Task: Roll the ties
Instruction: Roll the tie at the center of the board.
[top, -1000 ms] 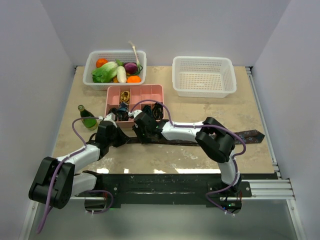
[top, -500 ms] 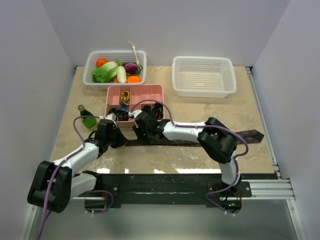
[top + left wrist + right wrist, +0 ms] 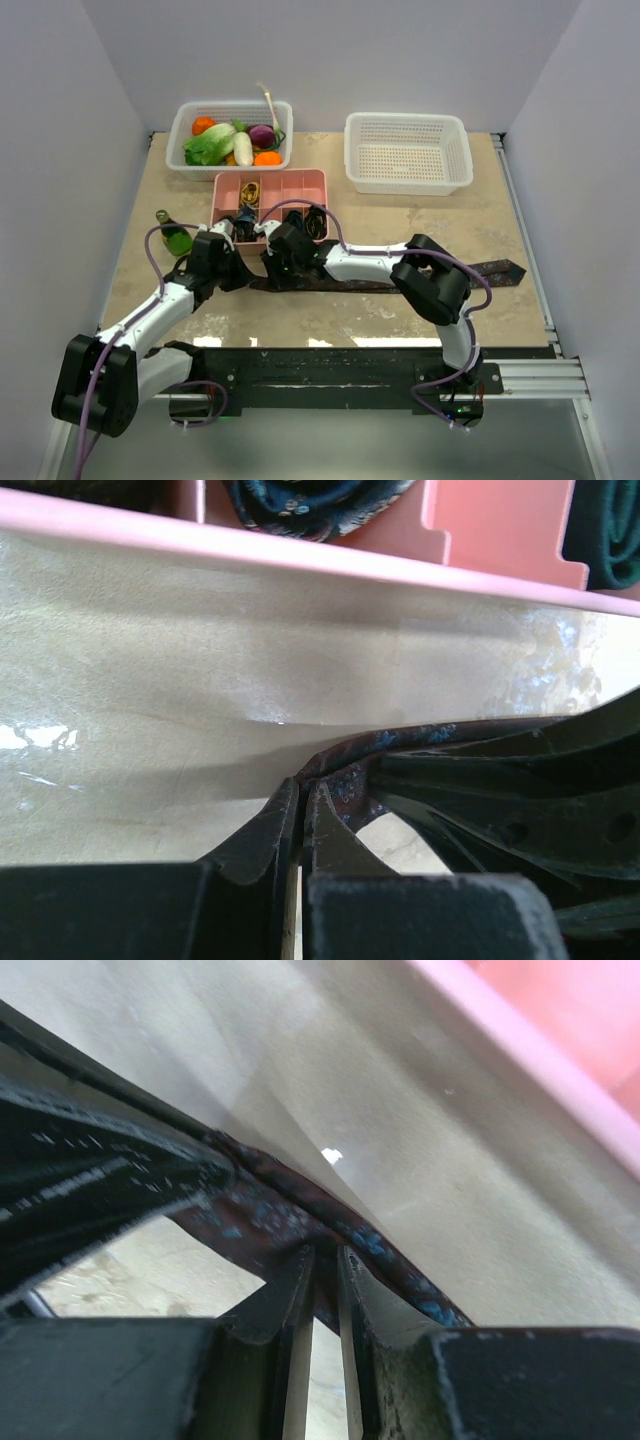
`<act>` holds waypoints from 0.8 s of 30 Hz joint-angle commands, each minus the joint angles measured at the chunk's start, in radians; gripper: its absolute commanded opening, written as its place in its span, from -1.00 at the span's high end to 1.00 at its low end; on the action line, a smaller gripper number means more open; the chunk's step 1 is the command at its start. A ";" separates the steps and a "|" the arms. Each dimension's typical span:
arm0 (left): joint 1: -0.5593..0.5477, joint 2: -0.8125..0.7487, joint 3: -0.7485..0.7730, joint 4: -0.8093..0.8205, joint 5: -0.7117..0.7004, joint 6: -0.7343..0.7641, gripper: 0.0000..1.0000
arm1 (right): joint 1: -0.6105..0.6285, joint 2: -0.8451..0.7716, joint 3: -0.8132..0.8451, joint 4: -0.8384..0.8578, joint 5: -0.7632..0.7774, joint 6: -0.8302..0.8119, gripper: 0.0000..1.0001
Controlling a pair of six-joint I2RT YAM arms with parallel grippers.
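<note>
A long maroon tie point(image 3: 400, 280) with small blue dots lies flat across the table from the grippers to its wide end point(image 3: 505, 269) at the right. My left gripper point(image 3: 245, 277) is shut on the tie's narrow left end point(image 3: 345, 770). My right gripper point(image 3: 275, 272) is closing on the same tie point(image 3: 300, 1222) just to the right, close to the left one. Rolled dark ties point(image 3: 312, 221) sit in the pink organiser tray point(image 3: 318, 185); one patterned coil point(image 3: 310, 500) shows in the left wrist view.
A white basket point(image 3: 185, 120) of toy vegetables stands at the back left, an empty white basket point(image 3: 407, 152) at the back right. A green bottle point(image 3: 176, 237) stands left of the pink tray, near my left arm. The tray's front wall point(image 3: 300, 555) is just beyond both grippers.
Both grippers have risen slightly, carrying the tie's left end with them. The left gripper has risen more than the right one.
</note>
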 commanded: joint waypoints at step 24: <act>0.001 -0.089 0.026 0.178 0.221 -0.038 1.00 | -0.042 -0.050 -0.244 0.390 0.001 0.267 1.00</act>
